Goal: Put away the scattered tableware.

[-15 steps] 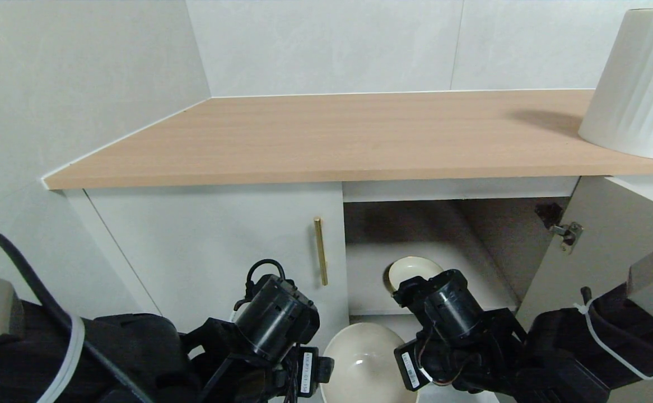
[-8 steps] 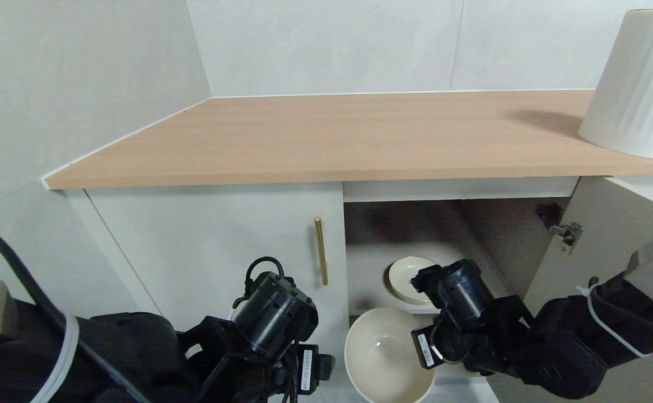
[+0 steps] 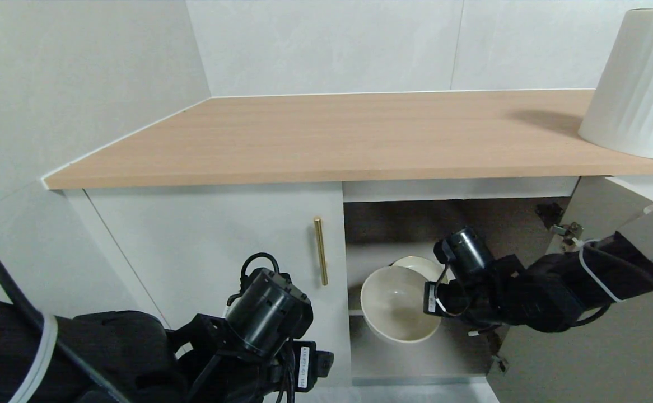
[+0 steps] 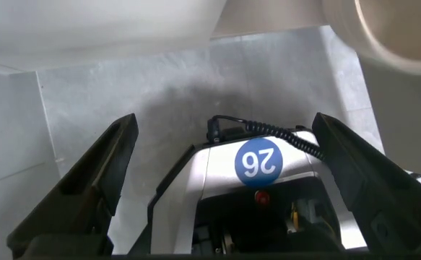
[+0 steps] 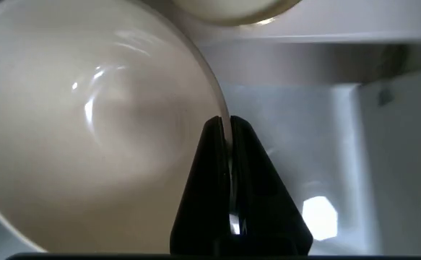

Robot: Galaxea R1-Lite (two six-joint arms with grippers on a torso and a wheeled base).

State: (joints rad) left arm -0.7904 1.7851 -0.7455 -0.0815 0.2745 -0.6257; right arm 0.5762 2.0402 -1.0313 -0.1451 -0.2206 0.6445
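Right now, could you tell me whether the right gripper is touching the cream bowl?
Touching. In the right wrist view the right gripper has its fingers clamped across the rim of the bowl.

Bright, even light above; cupboard [image 3: 405, 224] interior dim; glare spots inside bowl [image 5: 98, 123].

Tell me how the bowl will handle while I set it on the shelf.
Probably stiff and breakable: the bowl looks glazed ceramic. The right pincer grips just its thin rim, so it may pivot or slip. Set down carelessly, it could chip the plate behind it.
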